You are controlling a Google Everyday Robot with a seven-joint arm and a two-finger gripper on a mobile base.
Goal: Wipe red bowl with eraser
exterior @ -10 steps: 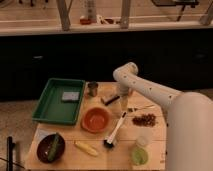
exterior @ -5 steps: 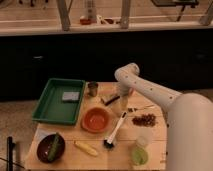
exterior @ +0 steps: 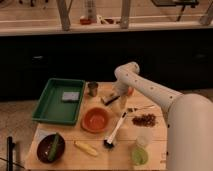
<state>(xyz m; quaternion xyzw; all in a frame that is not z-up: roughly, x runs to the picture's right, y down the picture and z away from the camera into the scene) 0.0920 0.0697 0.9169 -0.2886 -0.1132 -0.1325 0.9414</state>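
gripper (exterior: 118, 99) just beside eraser (exterior: 108, 99) | hold: cannot tell | red bowl (exterior: 95, 119) nearby, apart from both

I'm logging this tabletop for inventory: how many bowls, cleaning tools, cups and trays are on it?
Bowls: 2 (red bowl, dark bowl)
Cleaning tools: 3 (eraser, sponge, brush)
Cups: 2 (metal cup, green cup)
Trays: 1 (green tray)
Total: 8
The gripper hangs close beside the eraser.
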